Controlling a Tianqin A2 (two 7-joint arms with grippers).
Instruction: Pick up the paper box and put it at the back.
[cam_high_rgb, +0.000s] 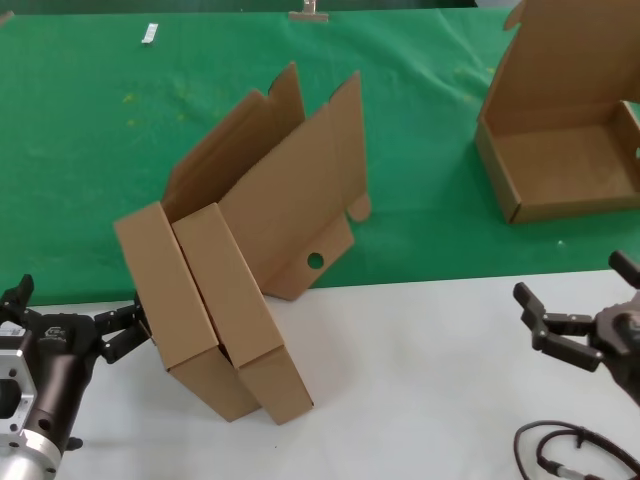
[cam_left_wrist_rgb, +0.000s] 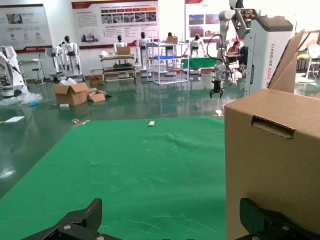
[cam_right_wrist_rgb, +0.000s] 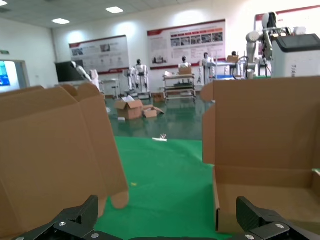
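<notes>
**Two hands low, paper box propped at the cloth edge**

Two hands sit low at the near edge of your worktop (cam_high_rgb: 430, 390), on its bare white strip. Your left hand (cam_high_rgb: 125, 330) is at the near left, its dark fingers (cam_high_rgb: 118, 342) spread wide, the tips right against the lower left side of the paper box (cam_high_rgb: 250, 260). I cannot tell whether they actually touch it. In the left wrist view the box wall fills the space just beside one finger, and a slot cut shows in that wall.

The paper box stands tilted on the white strip, where it meets the green cloth (cam_high_rgb: 120, 150). Its shallow tray leans toward your left hand, the tall lid rises behind it over the cloth, and a small round hole (cam_high_rgb: 315, 261) shows in the lower panel. What looks like a second flat tray leans against the first; you cannot tell from here whether they are one piece.

Your right hand (cam_high_rgb: 570, 322) waits at the near right, also spread wide, holding nothing, with a dark cable (cam_high_rgb: 560, 450) looped below it. Well apart from it, a second open box (cam_high_rgb: 560, 150) rests on the cloth at the far right. A small white scrap (cam_high_rgb: 149, 34) lies on the far left of the cloth.
</notes>
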